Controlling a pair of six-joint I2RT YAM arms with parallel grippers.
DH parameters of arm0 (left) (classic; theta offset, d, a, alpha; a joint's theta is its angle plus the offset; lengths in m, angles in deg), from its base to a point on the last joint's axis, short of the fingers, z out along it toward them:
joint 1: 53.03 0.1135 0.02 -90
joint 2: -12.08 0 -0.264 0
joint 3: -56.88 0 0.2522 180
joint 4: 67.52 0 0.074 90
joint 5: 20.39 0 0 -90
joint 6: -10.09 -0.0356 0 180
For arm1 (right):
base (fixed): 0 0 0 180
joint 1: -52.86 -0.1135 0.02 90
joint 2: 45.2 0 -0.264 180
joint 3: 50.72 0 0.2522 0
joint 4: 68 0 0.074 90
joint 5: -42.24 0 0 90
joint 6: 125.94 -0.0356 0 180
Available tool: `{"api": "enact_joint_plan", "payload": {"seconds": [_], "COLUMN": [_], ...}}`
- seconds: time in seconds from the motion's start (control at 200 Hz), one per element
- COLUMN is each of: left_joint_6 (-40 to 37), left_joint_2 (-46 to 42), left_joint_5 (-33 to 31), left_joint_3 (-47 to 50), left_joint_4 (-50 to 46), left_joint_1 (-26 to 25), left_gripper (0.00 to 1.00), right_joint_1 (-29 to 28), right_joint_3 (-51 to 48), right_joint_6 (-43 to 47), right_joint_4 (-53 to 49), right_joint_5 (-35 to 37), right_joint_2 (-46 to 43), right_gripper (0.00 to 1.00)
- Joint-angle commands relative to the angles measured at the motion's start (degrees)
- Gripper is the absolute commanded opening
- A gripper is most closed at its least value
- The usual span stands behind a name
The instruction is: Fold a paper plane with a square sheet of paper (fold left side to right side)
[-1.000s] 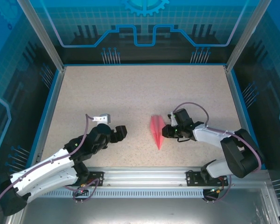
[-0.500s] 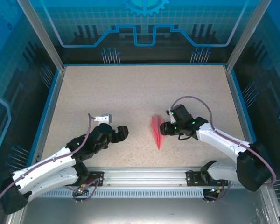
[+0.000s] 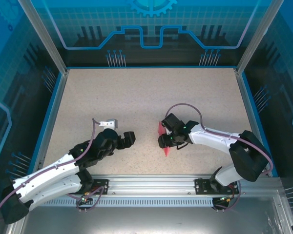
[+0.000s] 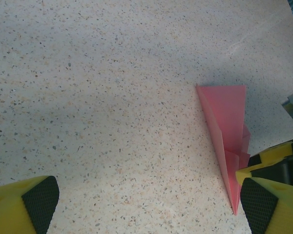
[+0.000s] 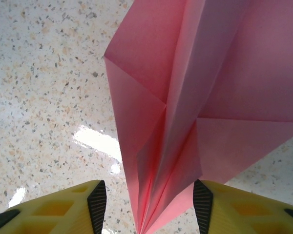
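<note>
The square sheet of paper lies on the table folded into a slim pink paper plane (image 3: 161,128), its point towards the near edge. My right gripper (image 3: 166,140) hangs over its middle, hiding part of it. In the right wrist view the plane's (image 5: 185,97) raised layers stand between the two pads, and my right gripper (image 5: 150,209) is open around them; a gap shows beside the left pad (image 5: 96,204). My left gripper (image 3: 127,138) rests open to the left of the plane, nothing in it. In the left wrist view the plane (image 4: 227,122) lies just inside the right fingertip (image 4: 259,207).
The speckled table (image 3: 136,92) has a blue rim and clear blue walls on three sides. A metal rail (image 3: 151,183) carrying both arm bases runs along the near edge. Bare tabletop lies behind and to the left of the plane.
The right gripper has moved left over the plane and opened its jaws around it. The left gripper has opened a little wider and stayed where it was.
</note>
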State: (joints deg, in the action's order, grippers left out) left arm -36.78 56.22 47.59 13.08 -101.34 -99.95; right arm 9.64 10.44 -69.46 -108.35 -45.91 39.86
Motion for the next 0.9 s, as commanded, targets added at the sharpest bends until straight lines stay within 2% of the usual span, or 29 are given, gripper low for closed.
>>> {"api": "enact_joint_plan", "payload": {"seconds": [0.0,0.31,0.475,0.58,0.705,0.895], "left_joint_6": [-1.05,-1.02,-1.63,-2.9,-3.62,-3.59], "left_joint_2": [-0.81,-0.81,-0.96,-1.07,-1.0,-0.91], "left_joint_5": [0.65,0.49,1.28,2.78,4.05,5.31], "left_joint_3": [0.25,0.25,-0.09,-0.35,-0.89,-0.81], "left_joint_4": [0.5,0.35,0.35,0.66,0.54,0.72], "left_joint_1": [0.51,0.51,0.51,0.51,0.52,0.5], "left_gripper": [0.99,0.99,0.99,0.99,0.99,0.99], "right_joint_1": [-1.25,-1.68,-1.69,0.51,3.68,9.63], "right_joint_3": [1.56,2.3,3.91,6.45,13.38,25.77], "right_joint_6": [-0.93,-1.1,-0.96,-0.14,1.79,3.11], "right_joint_4": [-1.8,-0.96,-0.19,0.04,-4.57,-9.91], "right_joint_5": [1.93,3.82,4.98,3.83,5.35,5.41], "right_joint_2": [1.69,5.97,9.13,9.68,11.67,19.87], "right_gripper": [0.47,0.32,0.18,0.08,0.07,0.06]}}
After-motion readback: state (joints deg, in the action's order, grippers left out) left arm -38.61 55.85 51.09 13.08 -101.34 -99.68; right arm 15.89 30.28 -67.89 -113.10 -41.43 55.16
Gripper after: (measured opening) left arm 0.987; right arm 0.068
